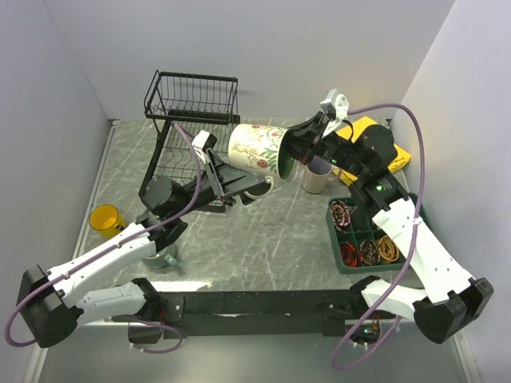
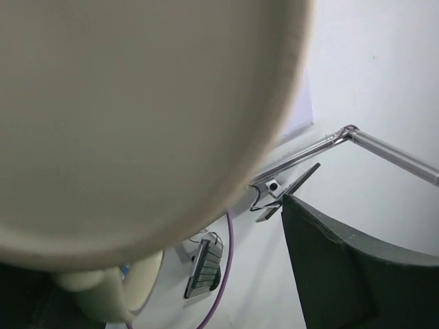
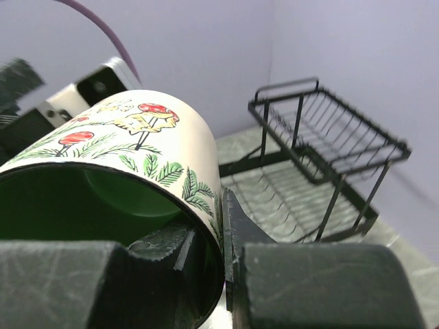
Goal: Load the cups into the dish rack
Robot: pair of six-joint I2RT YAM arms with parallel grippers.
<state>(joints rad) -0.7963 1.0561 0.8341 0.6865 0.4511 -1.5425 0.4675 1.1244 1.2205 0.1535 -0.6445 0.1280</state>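
Observation:
My right gripper is shut on the rim of the cream cup with green inside, one finger inside and one outside, and holds it on its side above the table, clearly so in the right wrist view. My left gripper is open just under that cup. In the left wrist view the cup's base fills the frame and its handle lies between the spread fingers. The black dish rack stands at the back left, with no cups in it. A yellow cup, a grey-green cup and a beige cup stand on the table.
A green compartmented tray with small items stands at the right under my right arm. A yellow object lies behind it. The rack also shows in the right wrist view. White walls close in the table on three sides.

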